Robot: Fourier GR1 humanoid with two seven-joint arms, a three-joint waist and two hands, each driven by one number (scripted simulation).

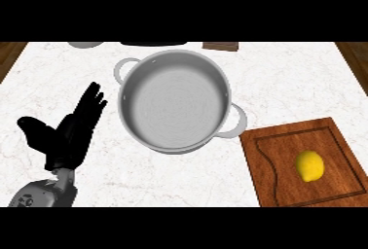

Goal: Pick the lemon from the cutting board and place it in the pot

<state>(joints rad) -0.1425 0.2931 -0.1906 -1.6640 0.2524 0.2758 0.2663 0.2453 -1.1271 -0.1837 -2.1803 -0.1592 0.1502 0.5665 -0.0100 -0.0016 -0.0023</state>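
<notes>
A yellow lemon point(310, 166) lies on the wooden cutting board point(280, 185) at the lower right of the counter. A large steel pot point(174, 100) with two side handles stands in the middle, left of the board, and nothing lies inside it. My left hand point(69, 132) rests open at the lower left, fingers straight and pointing up, a little left of the pot and touching nothing. The right hand does not show in the head view.
The white marble counter point(302, 82) spreads around the pot and board. Along the far edge sit a pale round object point(86, 44), a dark object point(153, 43) and a brown block point(220, 46), all partly cut off.
</notes>
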